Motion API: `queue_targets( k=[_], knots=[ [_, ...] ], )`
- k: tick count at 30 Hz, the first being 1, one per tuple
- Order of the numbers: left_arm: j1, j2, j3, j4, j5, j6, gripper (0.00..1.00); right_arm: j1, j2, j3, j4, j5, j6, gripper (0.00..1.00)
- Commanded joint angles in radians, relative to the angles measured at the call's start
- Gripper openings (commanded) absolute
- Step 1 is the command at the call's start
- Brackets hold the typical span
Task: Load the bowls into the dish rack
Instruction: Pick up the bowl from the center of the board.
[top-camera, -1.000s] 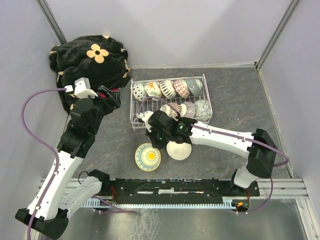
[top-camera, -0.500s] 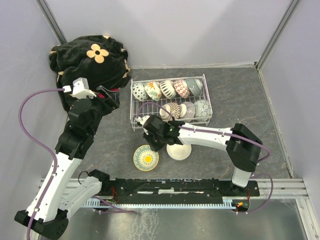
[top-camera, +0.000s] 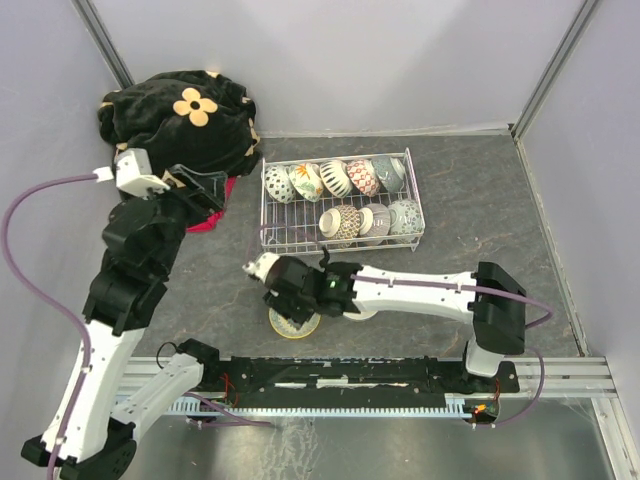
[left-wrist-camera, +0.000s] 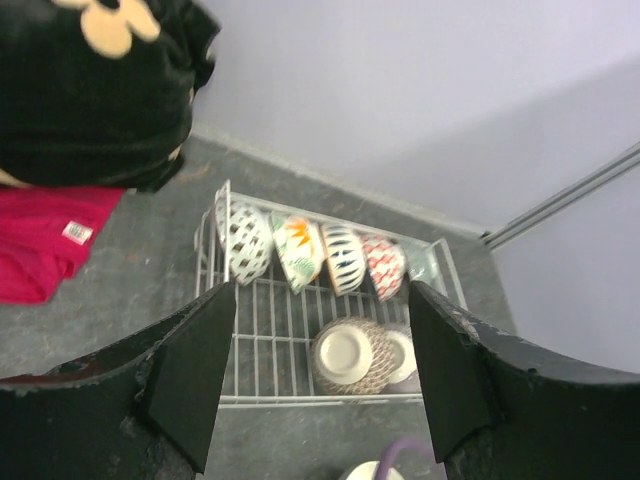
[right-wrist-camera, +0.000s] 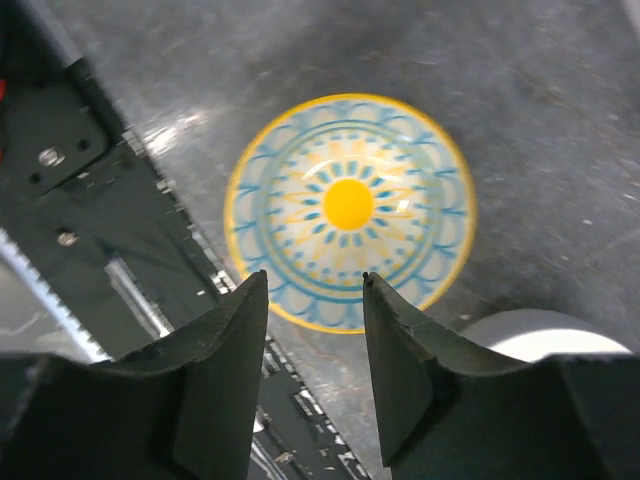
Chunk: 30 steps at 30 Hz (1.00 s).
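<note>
There's the right gripper (right-wrist-camera: 315, 285) hovering, jaws apart and empty, over the yellow sunburst bowl (right-wrist-camera: 350, 205) on the table (right-wrist-camera: 560, 120), a white bowl (right-wrist-camera: 545, 335) cut off behind its finger, while the left gripper (left-wrist-camera: 322, 295) gapes empty off to the side of the dish rack (left-wrist-camera: 270, 330), whose racked bowls (left-wrist-camera: 300, 250) half hide one another.

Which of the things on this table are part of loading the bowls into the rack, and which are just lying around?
Part of the job:
dish rack
bowls already standing in it
yellow sunburst bowl on the table
white bowl beside it

Just lying about:
black flowered cloth
red cloth at its edge
</note>
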<state>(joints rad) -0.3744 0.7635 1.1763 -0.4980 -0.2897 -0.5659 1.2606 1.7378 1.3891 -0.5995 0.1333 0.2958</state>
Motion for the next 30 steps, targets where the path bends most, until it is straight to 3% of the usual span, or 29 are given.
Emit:
queue_targets(
  k=[1,9,15,30],
  knots=[
    [0.007,-0.046,0.129,-0.034,0.027,0.054,0.77,0.102,0.01,0.045,-0.028,0.023,-0.029,0.5],
    [0.007,-0.054,0.157,-0.05,0.042,0.045,0.77,0.178,0.133,0.122,-0.065,0.053,-0.029,0.47],
    [0.006,-0.058,0.145,-0.048,0.04,0.044,0.77,0.178,0.192,0.172,-0.101,0.123,-0.035,0.45],
    [0.007,-0.055,0.14,-0.042,0.039,0.043,0.77,0.178,0.25,0.183,-0.095,0.124,-0.05,0.35]
  ],
)
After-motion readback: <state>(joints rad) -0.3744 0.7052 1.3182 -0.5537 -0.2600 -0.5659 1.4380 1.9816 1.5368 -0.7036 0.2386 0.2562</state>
